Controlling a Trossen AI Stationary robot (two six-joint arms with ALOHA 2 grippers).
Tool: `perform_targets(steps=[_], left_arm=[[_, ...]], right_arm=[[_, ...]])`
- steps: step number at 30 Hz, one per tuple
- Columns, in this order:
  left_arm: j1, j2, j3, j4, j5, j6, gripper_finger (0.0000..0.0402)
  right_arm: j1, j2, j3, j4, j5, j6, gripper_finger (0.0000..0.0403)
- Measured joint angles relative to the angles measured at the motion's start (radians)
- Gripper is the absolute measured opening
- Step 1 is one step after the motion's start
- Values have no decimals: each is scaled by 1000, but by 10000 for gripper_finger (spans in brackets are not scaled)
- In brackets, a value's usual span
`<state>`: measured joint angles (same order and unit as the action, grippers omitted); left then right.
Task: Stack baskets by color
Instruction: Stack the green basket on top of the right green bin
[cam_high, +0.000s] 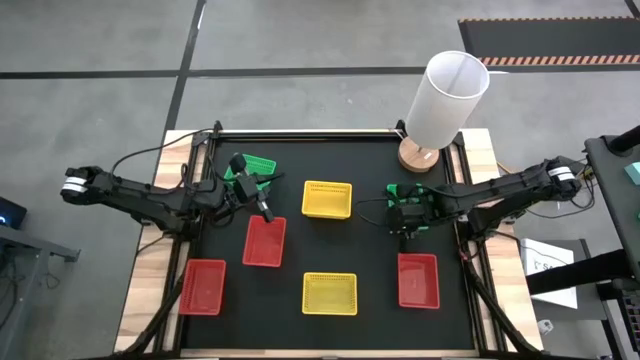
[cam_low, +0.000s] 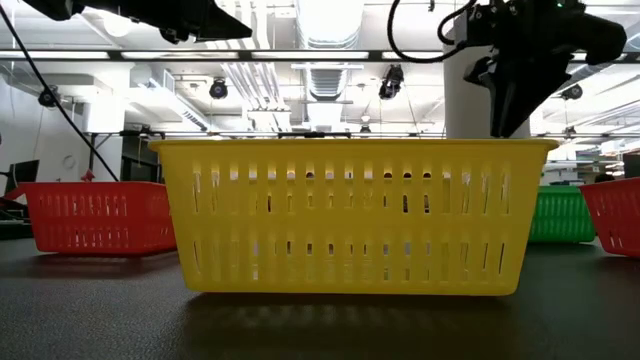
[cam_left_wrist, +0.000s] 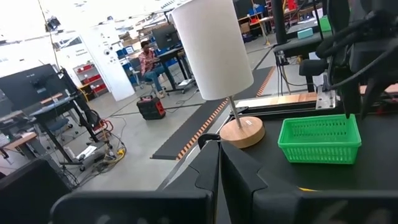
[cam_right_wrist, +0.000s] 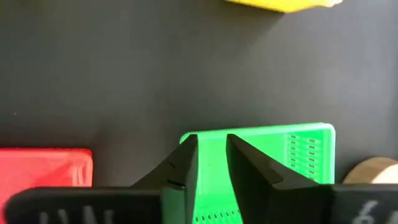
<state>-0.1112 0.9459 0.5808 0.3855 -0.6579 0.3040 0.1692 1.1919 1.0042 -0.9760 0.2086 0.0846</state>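
Observation:
My right gripper (cam_right_wrist: 211, 143) points steeply down over a green basket (cam_right_wrist: 298, 155) at the table's right (cam_high: 405, 190). Its fingers stand a little apart, with the basket's green showing between them, and its fingertips (cam_low: 505, 115) stop above the basket's rim (cam_low: 560, 215). My left gripper (cam_high: 266, 211) is shut on nothing and hovers level at the left, between a second green basket (cam_high: 258, 162) and a red basket (cam_high: 264, 241). Two yellow baskets (cam_high: 327, 199) (cam_high: 329, 293) and two more red baskets (cam_high: 202, 287) (cam_high: 418, 280) rest flat on the black mat.
A tall white cylinder on a wooden base (cam_high: 440, 100) stands at the far right corner, close behind the right-hand green basket. Bare mat lies between the baskets. In the low view the near yellow basket (cam_low: 350, 215) hides the middle of the table.

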Motion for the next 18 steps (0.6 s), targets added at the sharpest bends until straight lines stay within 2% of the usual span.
perform_targets(steps=[6, 12, 18], left_arm=[[0, 0, -26, 0, 0, -95, 0], [0, 0, -34, -1, 0, -170, 0], [0, 0, -34, -1, 0, -261, 0]], right_arm=[[0, -114, -135, 239, 1, -86, 13], [-5, -224, -322, 670, 0, -299, 9], [-59, -296, -453, 1019, -7, -445, 9]])
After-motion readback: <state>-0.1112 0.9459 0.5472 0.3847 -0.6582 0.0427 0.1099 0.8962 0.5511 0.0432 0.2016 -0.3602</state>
